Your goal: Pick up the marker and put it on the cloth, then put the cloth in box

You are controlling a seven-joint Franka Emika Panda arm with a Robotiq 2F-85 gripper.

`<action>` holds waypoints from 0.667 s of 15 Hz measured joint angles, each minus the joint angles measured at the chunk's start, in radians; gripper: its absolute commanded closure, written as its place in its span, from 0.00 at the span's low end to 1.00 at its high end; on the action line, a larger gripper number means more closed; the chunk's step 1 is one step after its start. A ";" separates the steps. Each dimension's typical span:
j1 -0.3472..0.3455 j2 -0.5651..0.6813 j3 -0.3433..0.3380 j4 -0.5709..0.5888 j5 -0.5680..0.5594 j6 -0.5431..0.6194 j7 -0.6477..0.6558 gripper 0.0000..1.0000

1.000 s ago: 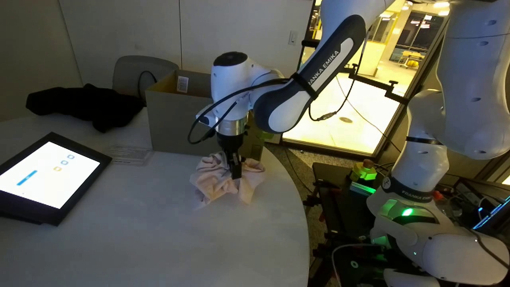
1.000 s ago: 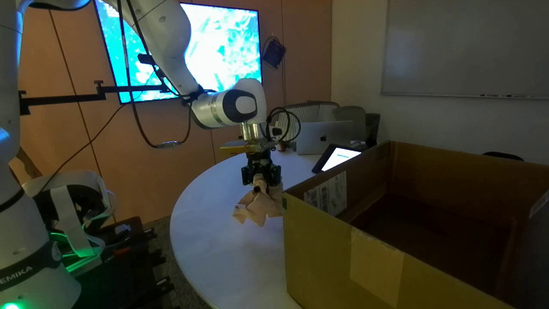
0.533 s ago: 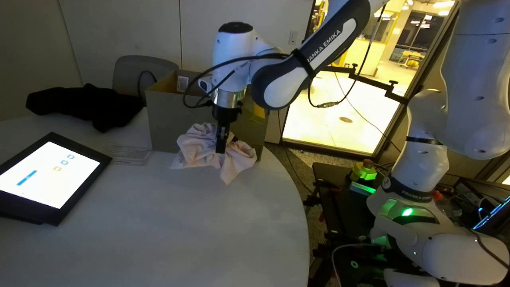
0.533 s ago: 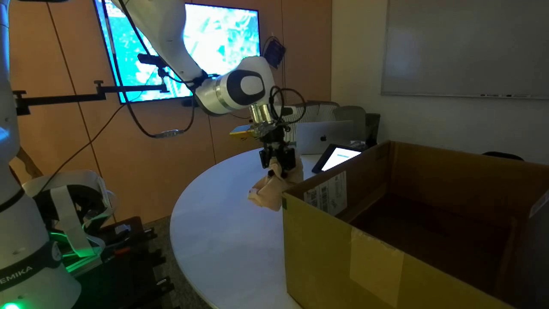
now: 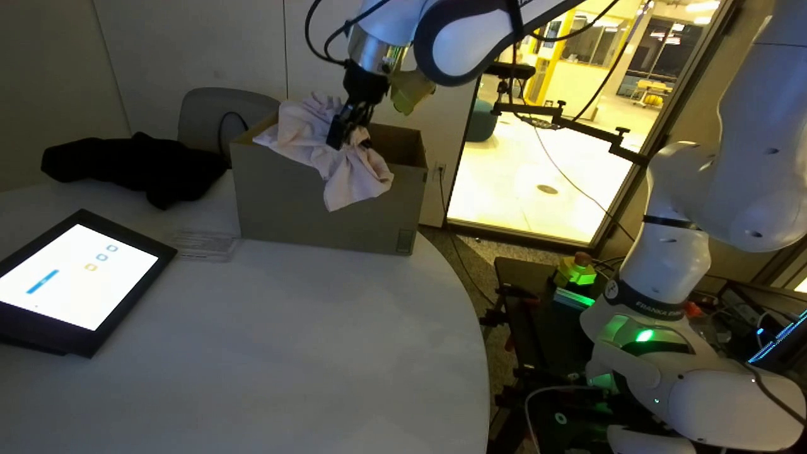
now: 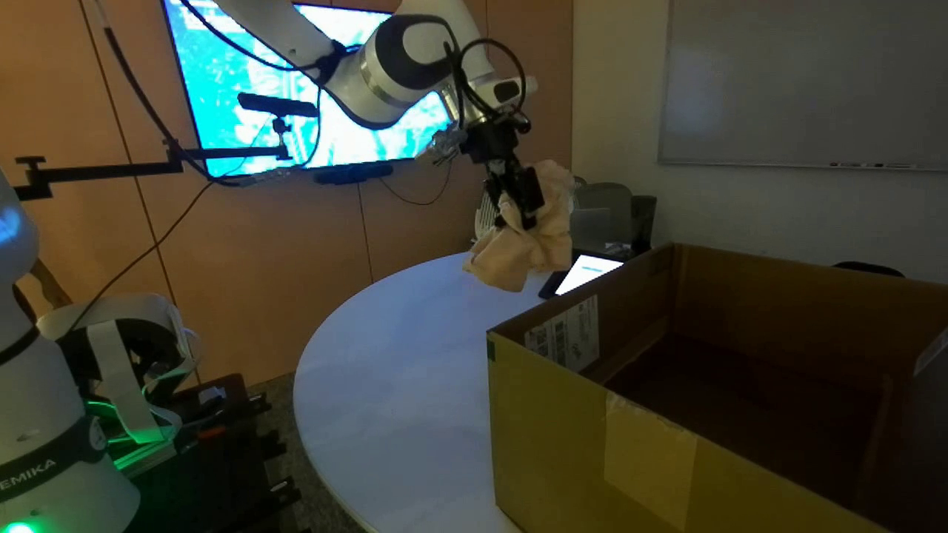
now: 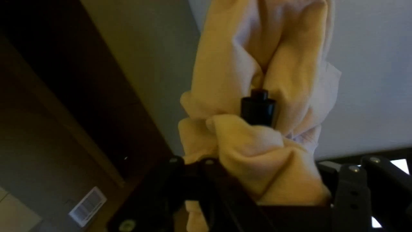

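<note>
Cloth (image 6: 527, 250), bunched and peach-coloured, hangs above the white table (image 6: 400, 400), a fold of it pinched between the fingers (image 7: 352, 191) of the Robotiq gripper (image 6: 515, 220). In the wrist view the black end of the marker (image 7: 258, 111) pokes from the folds towards twelve o'clock, its remainder hidden. In an exterior view the cardboard box (image 6: 559, 444) stands between four and five o'clock from the gripper; whether the cloth touches it, I cannot tell. A tablet (image 5: 79, 277) sits at eight o'clock in an exterior view.
</note>
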 measured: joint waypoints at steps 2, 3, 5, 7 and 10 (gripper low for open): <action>-0.034 -0.050 -0.003 0.008 0.001 -0.008 0.051 0.89; -0.053 -0.070 -0.005 0.013 0.001 -0.010 0.075 0.91; -0.094 -0.096 -0.009 0.029 0.001 -0.011 0.126 0.90; -0.136 -0.099 -0.015 0.053 -0.003 -0.010 0.185 0.89; -0.191 -0.073 -0.029 0.093 -0.046 -0.008 0.300 0.88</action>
